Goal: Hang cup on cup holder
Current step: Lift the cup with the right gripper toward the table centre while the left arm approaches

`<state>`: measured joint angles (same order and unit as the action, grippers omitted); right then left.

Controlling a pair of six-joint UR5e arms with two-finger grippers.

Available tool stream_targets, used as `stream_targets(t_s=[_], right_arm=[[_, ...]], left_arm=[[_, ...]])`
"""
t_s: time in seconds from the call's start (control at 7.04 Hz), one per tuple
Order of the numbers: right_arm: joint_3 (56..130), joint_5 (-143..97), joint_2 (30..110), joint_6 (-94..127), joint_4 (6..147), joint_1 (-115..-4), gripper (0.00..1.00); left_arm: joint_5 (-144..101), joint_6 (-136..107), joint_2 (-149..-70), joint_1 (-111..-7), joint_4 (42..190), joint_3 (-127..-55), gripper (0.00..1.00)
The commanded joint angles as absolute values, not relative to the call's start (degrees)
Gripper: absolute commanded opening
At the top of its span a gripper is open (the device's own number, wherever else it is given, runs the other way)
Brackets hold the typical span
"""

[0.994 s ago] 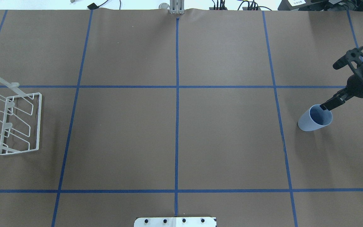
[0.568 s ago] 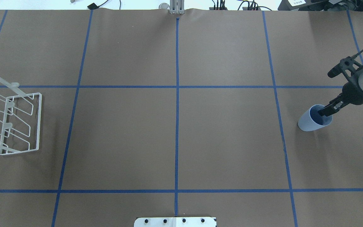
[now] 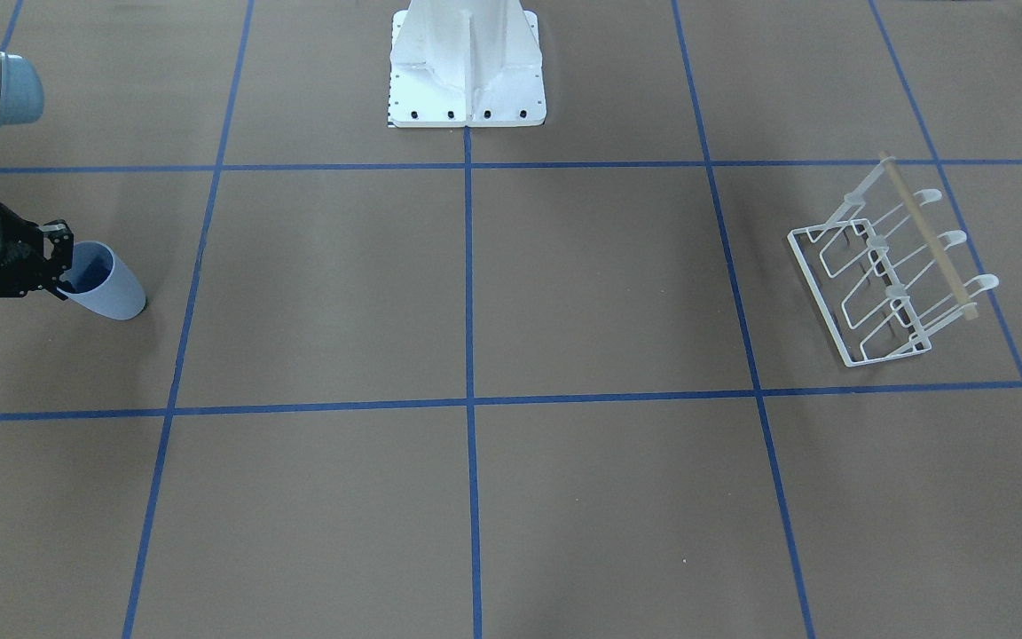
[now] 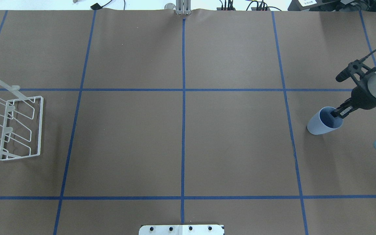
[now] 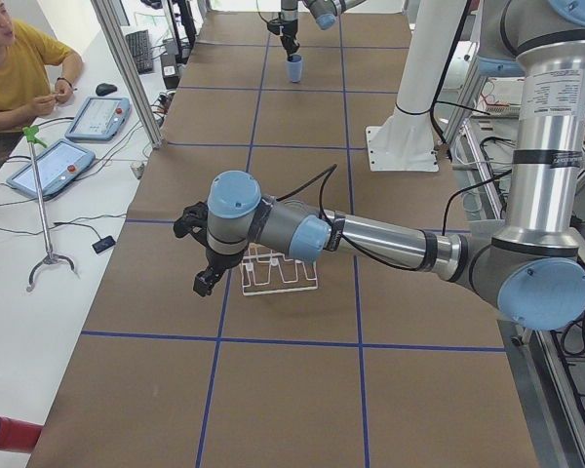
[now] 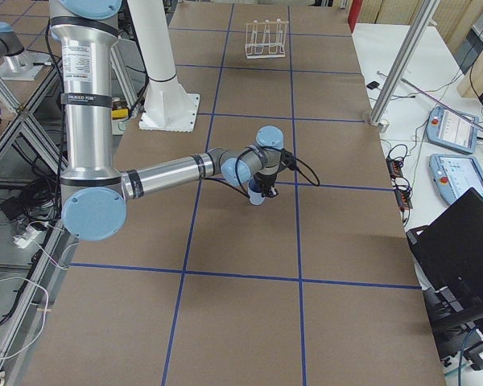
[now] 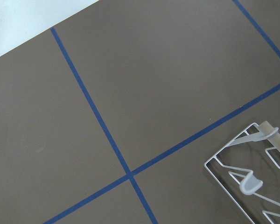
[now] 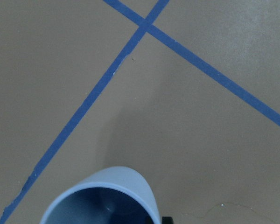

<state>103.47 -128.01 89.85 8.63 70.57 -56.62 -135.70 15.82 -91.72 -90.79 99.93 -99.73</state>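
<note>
The light blue-grey cup [image 4: 320,127] stands mouth up at the table's right side; it also shows in the front view [image 3: 116,293] and the right wrist view [image 8: 107,191]. My right gripper [image 4: 336,113] reaches down onto its rim, one finger inside and one outside, closed on the wall. The white wire cup holder [image 4: 41,124] with its wooden rod stands at the far left, seen too in the front view [image 3: 930,240] and the left wrist view [image 7: 252,182]. My left gripper [image 5: 203,285] hovers beside the holder; I cannot tell if it is open or shut.
The white robot pedestal [image 3: 467,62] stands at the table's middle near edge. Blue tape lines grid the brown table. An operator [image 5: 10,68] sits at a side table with tablets, past the table's far edge.
My right gripper came down and slightly left into the cup's mouth. The cup shifted a little to the left. The holder has not moved.
</note>
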Motion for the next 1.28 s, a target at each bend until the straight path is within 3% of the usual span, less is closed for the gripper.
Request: stream_targets(t_s=[0.0,0.57,1.14], right_arm=[[104.76,-128.41,87.3,8.79,70.66,-59.13,0.0],[105.11,-130.43,77.39,19.38,69.44,-61.0,0.0],[104.5,-135.86,74.62,47.47,45.51,-60.82,0.0]], left_arm=[[-135.7,15.91,-91.84,-90.79,99.93,-100.28,0.99],[-137.53,-1.41,-94.04,-90.09,111.02,-103.1,0.99],[-147.02,-35.68,-101.4,-81.16,128.01,-103.27,0.99]])
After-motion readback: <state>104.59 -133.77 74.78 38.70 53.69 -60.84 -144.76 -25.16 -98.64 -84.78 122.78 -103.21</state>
